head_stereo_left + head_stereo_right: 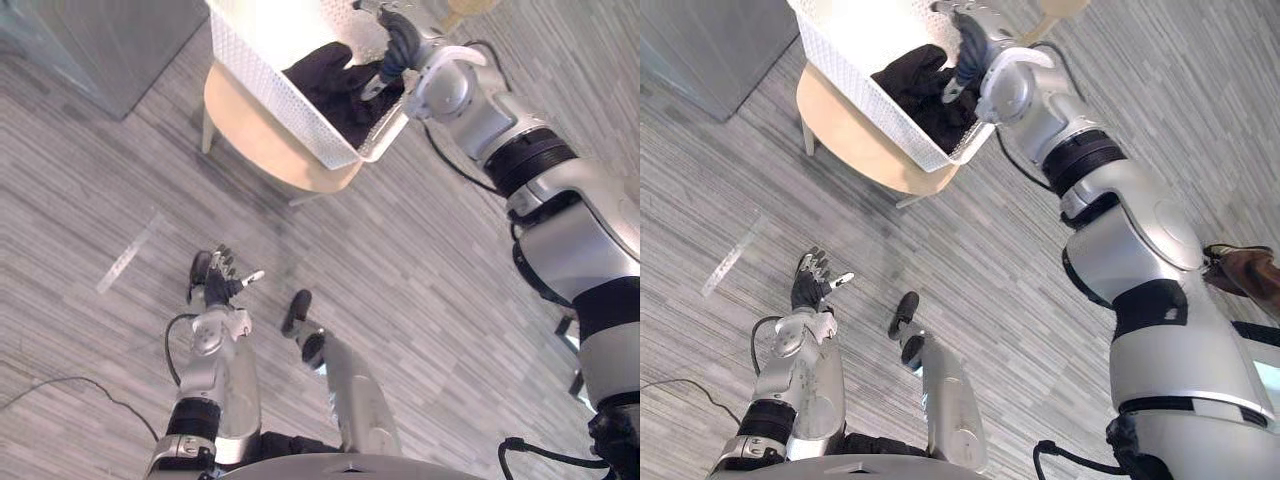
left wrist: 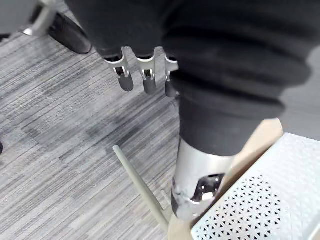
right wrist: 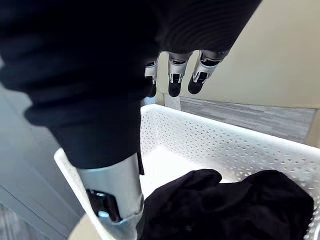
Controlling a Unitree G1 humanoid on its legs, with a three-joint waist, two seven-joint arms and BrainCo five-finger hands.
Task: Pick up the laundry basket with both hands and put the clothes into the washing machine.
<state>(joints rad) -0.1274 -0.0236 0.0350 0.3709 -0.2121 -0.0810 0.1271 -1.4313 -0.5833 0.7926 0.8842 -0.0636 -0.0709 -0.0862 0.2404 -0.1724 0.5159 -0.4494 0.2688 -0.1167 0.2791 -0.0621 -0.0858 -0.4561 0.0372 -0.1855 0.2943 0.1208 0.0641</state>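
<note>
Right hand (image 1: 397, 45), uncurled, reaches over the right rim of a white basket (image 1: 262, 80) holding black clothes (image 1: 335, 85), far. Left hand (image 1: 218, 280) hangs spread, near left. Left wrist view: basket well apart. Right wrist view: clothes near its straight fingers (image 3: 174, 82), not touching.

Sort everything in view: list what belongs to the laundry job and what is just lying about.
Job in hand: white perforated plastic laundry basket; black clothes in it; right hand above them; left hand, open, low over the floor.
Lying about: round beige chair under the basket; grey cabinet; pale tape strip on the floor.
</note>
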